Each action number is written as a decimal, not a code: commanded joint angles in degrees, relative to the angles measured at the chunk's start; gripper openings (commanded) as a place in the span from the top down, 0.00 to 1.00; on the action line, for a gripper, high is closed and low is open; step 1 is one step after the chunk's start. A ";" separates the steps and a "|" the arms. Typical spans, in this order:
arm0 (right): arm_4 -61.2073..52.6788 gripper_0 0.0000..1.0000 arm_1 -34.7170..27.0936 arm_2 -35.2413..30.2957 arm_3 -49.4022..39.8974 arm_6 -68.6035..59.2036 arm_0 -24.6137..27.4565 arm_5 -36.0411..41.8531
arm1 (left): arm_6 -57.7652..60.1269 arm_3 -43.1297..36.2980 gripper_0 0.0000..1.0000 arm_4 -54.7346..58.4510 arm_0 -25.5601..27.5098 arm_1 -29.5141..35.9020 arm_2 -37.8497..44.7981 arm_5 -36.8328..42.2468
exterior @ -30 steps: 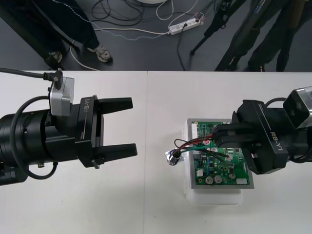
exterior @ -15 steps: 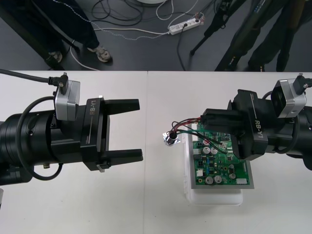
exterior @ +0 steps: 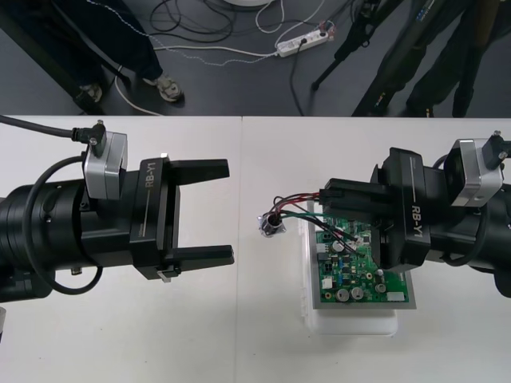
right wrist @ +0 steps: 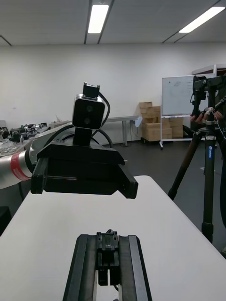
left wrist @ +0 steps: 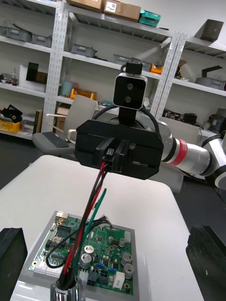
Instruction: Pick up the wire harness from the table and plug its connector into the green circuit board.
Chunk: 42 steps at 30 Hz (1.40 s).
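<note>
A plain light table (exterior: 239, 335) fills the lower two thirds of the front view.

The left arm (exterior: 48, 231) reaches in from the left edge of the frame. It is the biggest thing over the table. The left claw (exterior: 230, 213) is at centre left over bare table, with its two black fingers (exterior: 200, 170) spread wide apart and nothing between them. It points across at the other claw.

The right arm (exterior: 479, 223) comes in from the right edge. The right claw (exterior: 324, 199) is at centre right, above the upper left part of the circuit board. It is closed on the wire harness. In the right wrist view its fingers stand close together with the small black plug pinched between them.

The green circuit board (exterior: 363, 271) lies flat on a white base (exterior: 351, 325) in the lower right of the frame.

The wire harness (exterior: 295, 206) is held up off the board by its plug (left wrist: 110, 155), which is not in the board. Red, black and green wires (left wrist: 92, 207) run from the claw towards the middle of the frame. They end at the round metal socket (exterior: 269, 226), which sits just left of the white base. Whether the socket touches the table cannot be told.
</note>
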 commanded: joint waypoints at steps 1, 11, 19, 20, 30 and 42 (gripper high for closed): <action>0.47 1.00 1.00 -0.80 -3.77 1.84 2.21 0.89 | -3.16 1.26 0.00 1.72 -3.36 1.66 -1.45 -0.42; 1.61 1.00 0.91 -0.63 -5.97 1.84 3.36 3.26 | -4.74 6.18 0.00 4.45 -7.23 1.92 -3.48 -1.39; 1.79 1.00 1.00 -0.27 -6.23 2.10 1.51 5.90 | -5.79 9.00 0.00 4.53 -10.48 2.01 -6.11 -1.47; 1.87 1.00 1.18 -0.10 -6.23 2.19 1.51 6.16 | -6.06 9.43 0.00 4.45 -10.66 2.01 -6.46 -1.47; 1.87 1.00 2.49 1.22 -6.23 3.24 1.33 6.95 | -7.46 11.63 0.00 4.09 -13.91 2.01 -8.84 -1.47; 0.82 1.00 3.55 1.22 -6.23 4.12 1.60 5.20 | -8.69 13.30 0.00 4.18 -16.90 1.83 -11.30 -1.39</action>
